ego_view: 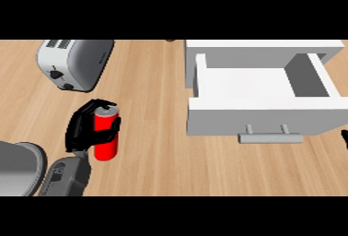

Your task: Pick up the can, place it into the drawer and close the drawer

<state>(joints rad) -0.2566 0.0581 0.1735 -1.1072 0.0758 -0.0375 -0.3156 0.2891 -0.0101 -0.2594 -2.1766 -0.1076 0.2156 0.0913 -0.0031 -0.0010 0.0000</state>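
Note:
A red can (106, 138) with a grey top stands on the wooden counter at the left. My left hand (85, 126) is curled round it from the left, thumb across its front. The white drawer (262, 115) is pulled open at the right, its inside bare, a grey handle (270, 137) on its front. Only a dark tip of my right hand (345, 138) shows at the right edge, beside the drawer front; its state cannot be told.
A silver toaster (71, 62) lies at the back left. A grey rounded object (17, 168) sits at the lower left edge beside my left forearm. Bare wooden counter (153, 152) stretches between the can and the drawer.

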